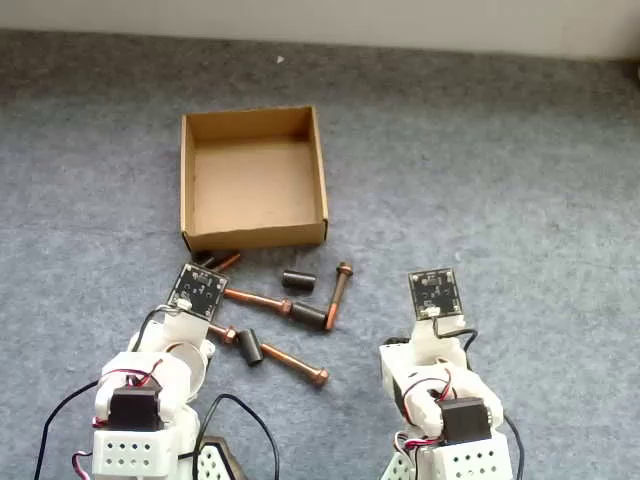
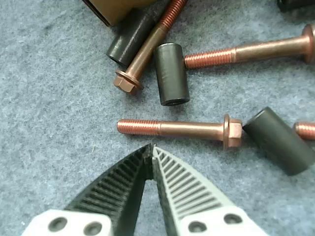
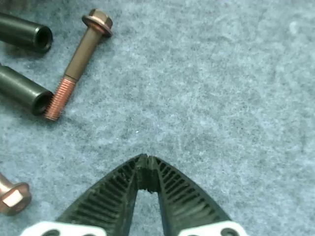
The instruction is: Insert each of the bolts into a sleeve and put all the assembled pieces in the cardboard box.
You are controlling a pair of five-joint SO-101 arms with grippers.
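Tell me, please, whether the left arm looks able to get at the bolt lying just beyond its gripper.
Probably yes: the bolt lies flat on the carpet just past the shut left gripper, nothing between.

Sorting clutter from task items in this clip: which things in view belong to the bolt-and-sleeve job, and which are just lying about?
Belong to the job:
cardboard box
copper-coloured bolts
black sleeves
left claw and right claw, both shut

Just there:
grey table covering
pale strip along the far edge
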